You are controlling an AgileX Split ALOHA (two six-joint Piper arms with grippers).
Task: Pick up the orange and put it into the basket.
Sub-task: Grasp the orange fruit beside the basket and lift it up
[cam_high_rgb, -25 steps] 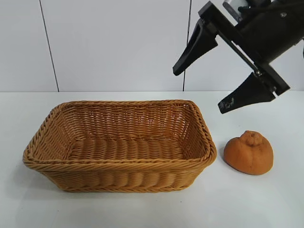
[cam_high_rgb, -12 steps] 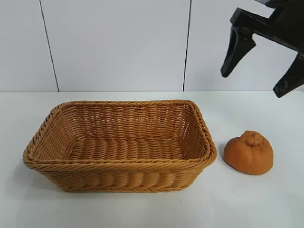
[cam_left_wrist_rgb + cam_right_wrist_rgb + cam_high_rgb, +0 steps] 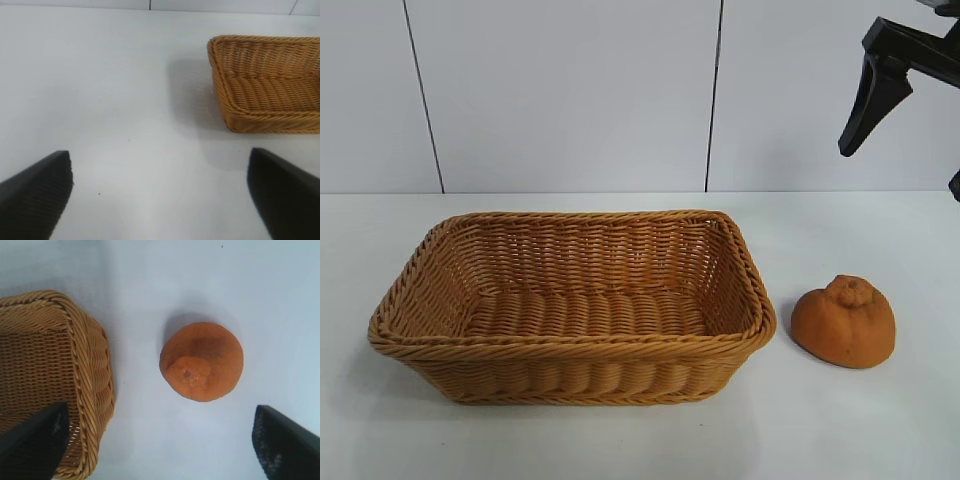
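Sitting on the white worktop (image 3: pixel 620 440), the orange (image 3: pixel 843 321) is just beside the basket (image 3: pixel 570 345), at its short right end, not touching it. The knobby bump on the fruit points up. The basket has nothing in it that can be seen. So the job is not begun: nobody has picked the orange up yet.

The right claw (image 3: pixel 160 440) hangs high above the orange with its two black fingers spread wide apart, grasping nothing. The fruit lies between them when you look down from that wrist.

The left claw (image 3: pixel 160 192) is also spread wide and grasping nothing, off to the basket's other side.

What is left, I think: come down, pinch the orange, lift it, and drop it in the basket.
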